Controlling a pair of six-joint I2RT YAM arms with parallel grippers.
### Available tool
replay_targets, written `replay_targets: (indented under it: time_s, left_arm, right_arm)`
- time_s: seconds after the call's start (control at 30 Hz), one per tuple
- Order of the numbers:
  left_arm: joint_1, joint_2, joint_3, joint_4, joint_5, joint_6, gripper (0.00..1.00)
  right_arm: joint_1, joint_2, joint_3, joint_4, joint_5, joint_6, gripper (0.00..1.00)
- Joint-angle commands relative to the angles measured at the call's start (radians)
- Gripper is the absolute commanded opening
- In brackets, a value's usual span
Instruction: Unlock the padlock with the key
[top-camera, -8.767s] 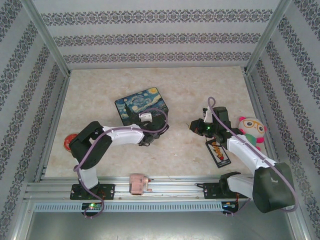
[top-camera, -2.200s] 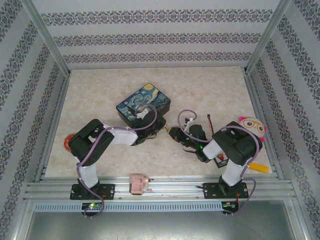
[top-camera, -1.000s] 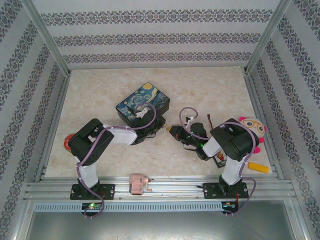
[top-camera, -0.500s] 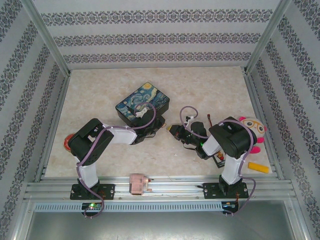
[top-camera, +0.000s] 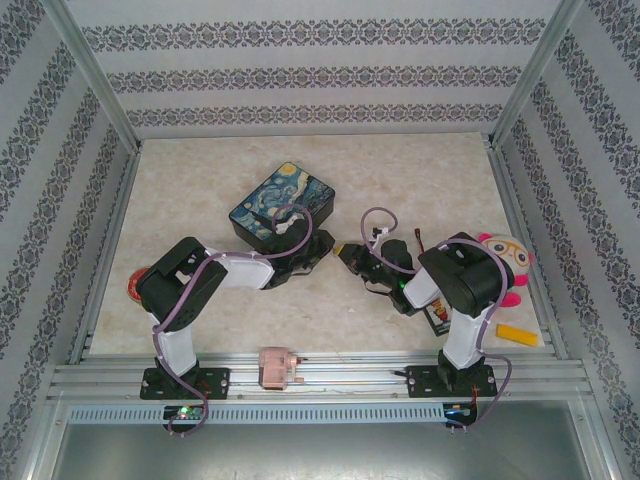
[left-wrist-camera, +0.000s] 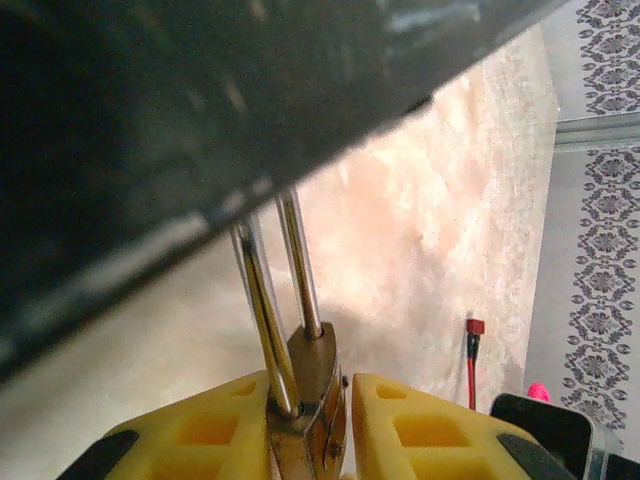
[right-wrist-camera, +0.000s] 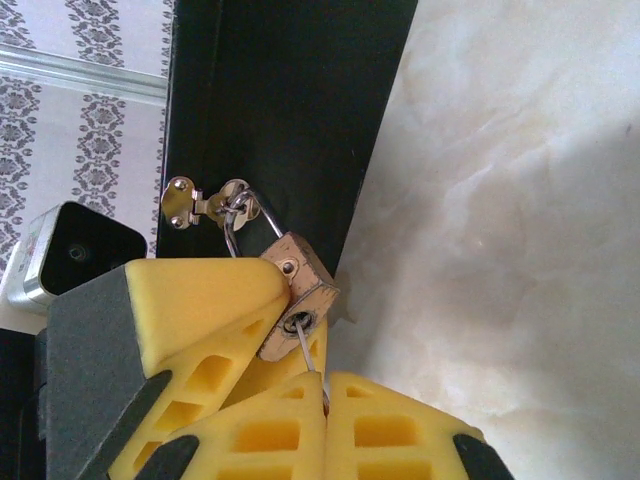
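- The left end effector (left-wrist-camera: 312, 410) is closing around the brass body of the padlock (right-wrist-camera: 298, 290), one yellow pad on each side.
- The padlock hangs by its silver shackle from a small hasp (right-wrist-camera: 198, 200) on the dark side of the painted box (top-camera: 285, 200), which sits on the table (top-camera: 420, 180).
- The key (right-wrist-camera: 309, 355) reaches with its thin shaft into the keyhole in the padlock's lower face.
- The right end effector (right-wrist-camera: 325, 415) is closed on the key, its head hidden between the pads.
- A plush toy (top-camera: 503, 258) lies at the far right.
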Motion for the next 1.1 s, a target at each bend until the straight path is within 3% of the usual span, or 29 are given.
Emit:
replay_targets:
  time_s: [0.0,0.2,0.4,0.83,1.07]
  left_arm:
    - [-0.032,0.018,-0.044,-0.018,0.114,-0.08,0.16]
    - [-0.033,-0.01,-0.072,-0.025,0.085,-0.031,0.12]
    - [-0.035,-0.013,-0.119,0.069,0.072,-0.02,0.0]
    - [-0.058,-0.065,-0.248,0.361,0.162,0.071,0.0]
    - [-0.061,-0.121,-0.307,0.367,0.191,0.069,0.0]
  right_arm:
    - [0.009,-0.019,0.018,0.067,0.008,0.019,0.0]
    - [0.007,-0.015,-0.01,0.072,-0.006,0.065,0.0]
    - [0.011,-0.016,0.001,0.08,-0.022,0.108,0.0]
    - [0.075,-0.022,-0.067,0.139,-0.004,0.245,0.0]
    - [0.083,-0.02,-0.097,0.139,0.014,0.231,0.0]
